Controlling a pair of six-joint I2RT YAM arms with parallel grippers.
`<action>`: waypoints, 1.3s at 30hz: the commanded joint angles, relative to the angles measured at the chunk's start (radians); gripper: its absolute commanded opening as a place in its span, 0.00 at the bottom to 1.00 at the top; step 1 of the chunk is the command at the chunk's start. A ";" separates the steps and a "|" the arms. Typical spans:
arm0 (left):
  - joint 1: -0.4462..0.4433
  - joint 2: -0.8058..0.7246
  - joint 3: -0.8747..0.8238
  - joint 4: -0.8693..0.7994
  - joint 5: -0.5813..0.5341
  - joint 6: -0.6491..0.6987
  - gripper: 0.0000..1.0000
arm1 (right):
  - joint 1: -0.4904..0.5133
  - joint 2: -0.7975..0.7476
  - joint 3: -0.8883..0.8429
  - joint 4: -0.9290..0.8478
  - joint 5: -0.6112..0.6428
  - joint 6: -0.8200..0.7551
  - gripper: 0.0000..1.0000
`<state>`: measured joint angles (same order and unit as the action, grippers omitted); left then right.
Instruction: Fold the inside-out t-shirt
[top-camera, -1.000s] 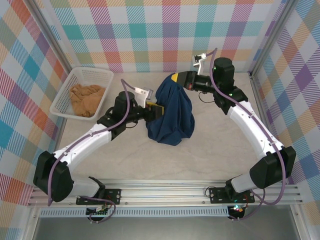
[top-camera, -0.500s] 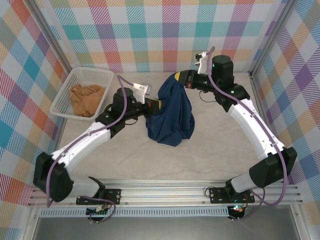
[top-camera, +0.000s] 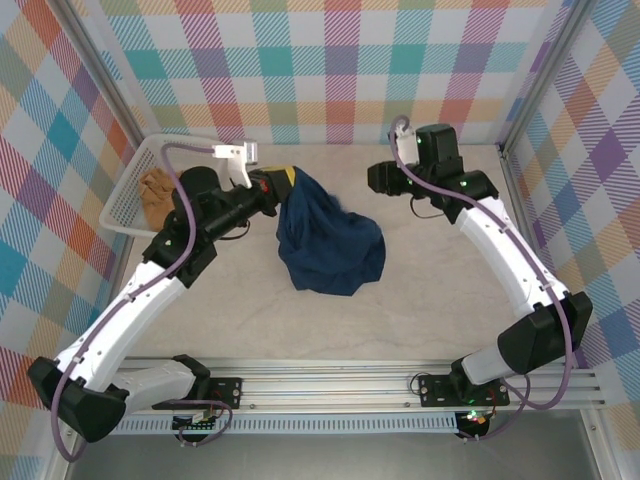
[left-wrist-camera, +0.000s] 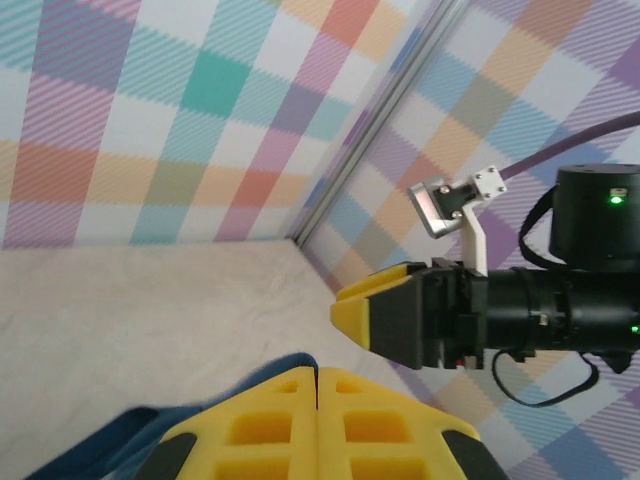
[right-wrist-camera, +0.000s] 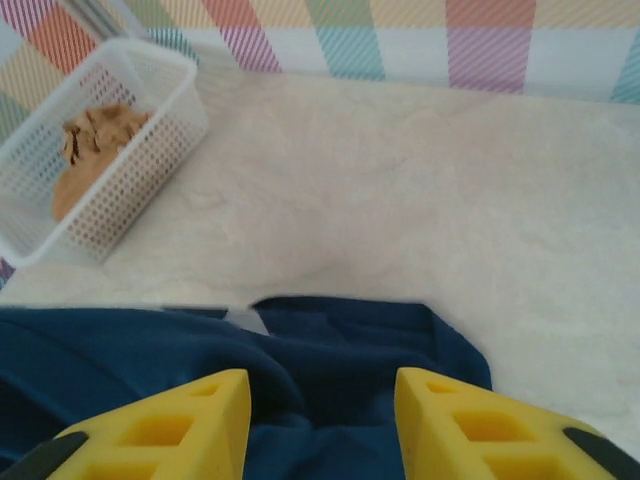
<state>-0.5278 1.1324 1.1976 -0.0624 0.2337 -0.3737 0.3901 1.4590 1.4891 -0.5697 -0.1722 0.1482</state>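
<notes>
Bunching is your worry: with the left gripper (top-camera: 283, 182) clamped on one edge of the navy t-shirt (top-camera: 332, 250), held up high and hanging down, and the right gripper (top-camera: 374, 178) open and clear of it, a pull could twist it tighter.

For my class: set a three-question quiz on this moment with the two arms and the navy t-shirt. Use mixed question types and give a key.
1. Which gripper is shut on the t-shirt? A) left gripper B) right gripper C) both
2. True or false: the right gripper's jaws stand open, holding nothing.
3. Fill in: the tan garment lies in the white ____.
Key: 1 A; 2 true; 3 basket.
</notes>
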 joint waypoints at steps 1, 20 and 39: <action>0.008 0.014 0.052 -0.042 0.010 0.032 0.00 | 0.006 -0.072 -0.120 0.064 -0.157 -0.095 0.51; 0.009 -0.030 0.030 -0.092 -0.004 0.113 0.00 | 0.125 -0.017 -0.459 0.424 -0.164 -0.197 0.62; 0.009 -0.026 0.030 -0.104 -0.012 0.111 0.00 | 0.142 0.032 -0.582 0.661 -0.309 -0.305 0.74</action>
<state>-0.5274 1.1244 1.2274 -0.1841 0.2295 -0.2718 0.5201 1.4670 0.9081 0.0151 -0.4541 -0.1135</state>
